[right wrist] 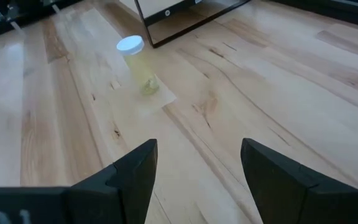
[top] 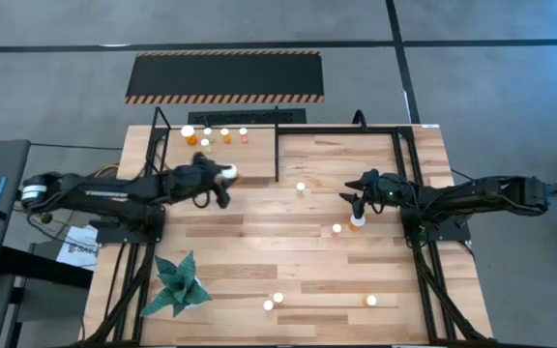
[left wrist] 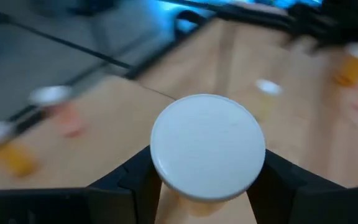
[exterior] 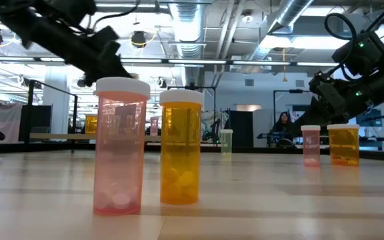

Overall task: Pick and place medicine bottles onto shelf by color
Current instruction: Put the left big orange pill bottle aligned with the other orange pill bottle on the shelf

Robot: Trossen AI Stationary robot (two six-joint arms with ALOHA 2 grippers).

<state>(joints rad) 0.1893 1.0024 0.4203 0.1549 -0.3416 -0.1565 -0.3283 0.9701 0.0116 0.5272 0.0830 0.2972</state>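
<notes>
Carrying a bottle [left wrist: 207, 152] with a white cap, the left gripper [top: 222, 176] hangs over the table near the far left corner, where the shelf [top: 172, 155] with its black rails stands. Its fingers are closed on the bottle's sides, and the body under the cap looks orange. A row of small bottles [top: 216, 135] already sits along the far edge there. The step in hand looks like the carry to the shelf. Next, the arm probably needs to find the spot beside bottles of the same color, lower its bottle upright, and let go. The right gripper [top: 358, 201] waits with its fingers wide and empty, near the right edge of the table, just beside an orange bottle [top: 356, 223] and a pink bottle [top: 337, 230].
</notes>
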